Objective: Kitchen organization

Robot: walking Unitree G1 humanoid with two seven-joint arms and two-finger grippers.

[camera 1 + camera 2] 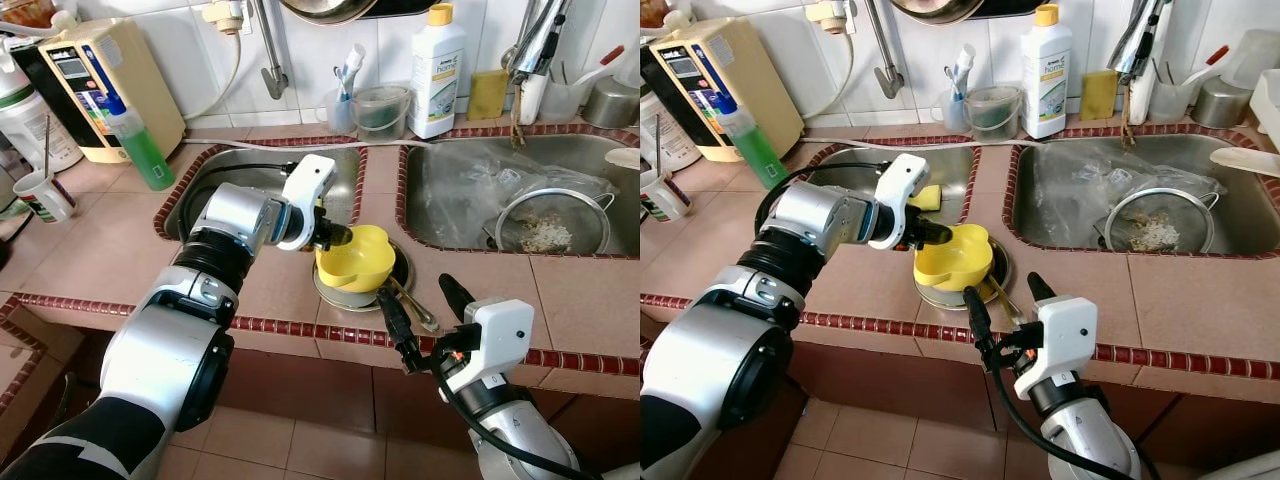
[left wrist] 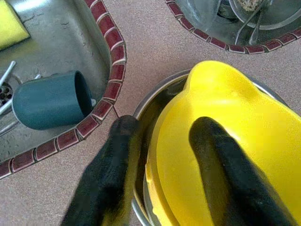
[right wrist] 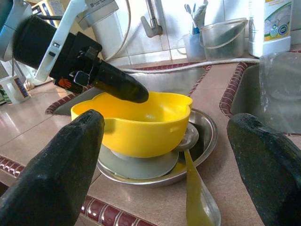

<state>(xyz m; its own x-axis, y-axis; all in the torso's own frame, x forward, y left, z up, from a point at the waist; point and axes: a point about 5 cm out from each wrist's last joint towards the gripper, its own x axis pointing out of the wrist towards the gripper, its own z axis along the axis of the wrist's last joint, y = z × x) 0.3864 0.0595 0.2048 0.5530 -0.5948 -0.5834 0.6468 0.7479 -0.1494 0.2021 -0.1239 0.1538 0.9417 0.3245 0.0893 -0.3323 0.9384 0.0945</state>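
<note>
A: Where's the yellow bowl (image 1: 355, 258)?
B: On the tiled worktop (image 1: 120, 255), on the strip between the two sinks. It sits mouth up on a metal plate (image 3: 205, 141), tipped slightly. Roughly round, so no real long axis; small spout lip faces the back wall.
A: Left pincer (image 2: 164, 160)?
B: Open around the bowl's rim. One finger is inside the bowl, the other outside, on the side toward the left sink (image 1: 225, 175).
A: Anything else on the plate?
B: A spoon (image 3: 195, 188). Its bowl end lies against the yellow bowl's base and its handle runs out toward the worktop's front edge, past the plate's rim.
A: Right pincer (image 1: 418, 320)?
B: Wide open, empty. It hovers at the front edge of the worktop, fingers pointing at the bowl, not touching it.
A: Surroundings?
B: A teal cup (image 2: 51, 100) lies on its side in the left sink, with a yellow sponge (image 2: 10, 28) beyond it. A strainer (image 1: 550, 225) sits in the right sink (image 1: 450, 190). A green bottle (image 1: 140, 145) stands left of the sinks and a white bottle (image 1: 436, 75) stands at the back wall.
</note>
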